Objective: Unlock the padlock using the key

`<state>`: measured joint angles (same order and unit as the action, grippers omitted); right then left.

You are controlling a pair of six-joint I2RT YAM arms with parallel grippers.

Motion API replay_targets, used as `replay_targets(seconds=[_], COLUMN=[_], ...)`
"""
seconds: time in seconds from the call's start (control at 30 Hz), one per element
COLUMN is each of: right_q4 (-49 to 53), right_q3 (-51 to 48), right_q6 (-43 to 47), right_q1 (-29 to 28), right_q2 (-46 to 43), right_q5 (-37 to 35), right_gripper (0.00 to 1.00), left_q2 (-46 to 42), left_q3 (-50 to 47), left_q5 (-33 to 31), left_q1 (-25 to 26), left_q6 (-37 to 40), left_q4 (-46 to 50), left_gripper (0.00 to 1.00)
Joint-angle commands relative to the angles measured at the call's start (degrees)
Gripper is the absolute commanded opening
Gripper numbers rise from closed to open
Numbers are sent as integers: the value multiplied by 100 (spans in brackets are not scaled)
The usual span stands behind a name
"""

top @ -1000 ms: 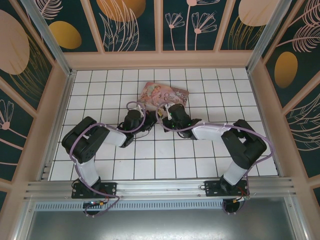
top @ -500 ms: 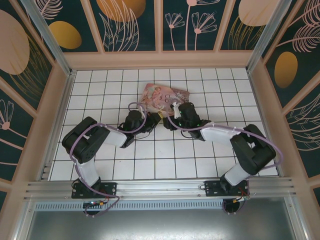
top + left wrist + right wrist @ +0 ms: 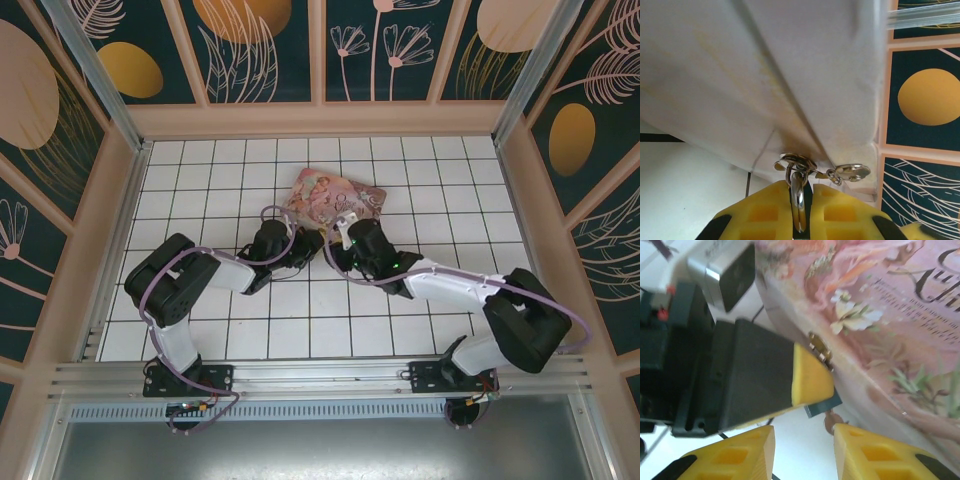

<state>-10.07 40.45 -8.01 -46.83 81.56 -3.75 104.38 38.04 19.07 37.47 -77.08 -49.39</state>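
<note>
Your left hand (image 3: 802, 194) has its yellow pads (image 3: 765, 212) pressed together on the thin silvery shackle (image 3: 798, 200), so it is pinching the padlock (image 3: 822, 404). That shackle runs up to the small hasp (image 3: 797, 162) on the wall of the pink tin box (image 3: 335, 195), so the lock hangs against the box's near edge rather than lying free on the counter (image 3: 300, 320).

In the right wrist view the blue body peeks out just under the left hand's pad; the key (image 3: 829, 421) sits right below it, touching or nearly so. I cannot tell whether its blade is already in the keyway.

Your right hand (image 3: 802, 437) is spread, its two fingers standing either side of the key and just short of it, holding nothing.

The step in hand looks like taking the key and turning it. Hold the left pinch firm and steady, since a lock that swings on the hasp will carry the keyway away from you. Ease the right hand forward until the key's head lies squarely between the pads, then close on its flat faces, not its edges. If the blade is not seated, push it straight along the body's axis before any turn. Rotate from the wrist about the key's own line, and do not drag sideways. The key is tiny, so a skewed grip will likely let it slip or twist the lock against the box.
</note>
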Motion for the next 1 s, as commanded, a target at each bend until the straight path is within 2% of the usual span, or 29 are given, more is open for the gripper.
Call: replay_targets(seconds=[0.0, 0.6, 0.97], right_q4=[13, -493, -600], right_q3=[-16, 189, 533], right_q6=[503, 959, 1044], right_q1=[-154, -509, -495], right_q2=[168, 1154, 1349], right_q5=[-883, -2181, -2342], right_gripper=[36, 29, 25], left_q2=[-115, -151, -163], left_q3=[171, 197, 150], left_q5=[183, 211, 202], left_q1=[45, 49, 41], left_q6=[103, 110, 118], left_q4=[-212, -163, -166], left_gripper=[0, 0, 0])
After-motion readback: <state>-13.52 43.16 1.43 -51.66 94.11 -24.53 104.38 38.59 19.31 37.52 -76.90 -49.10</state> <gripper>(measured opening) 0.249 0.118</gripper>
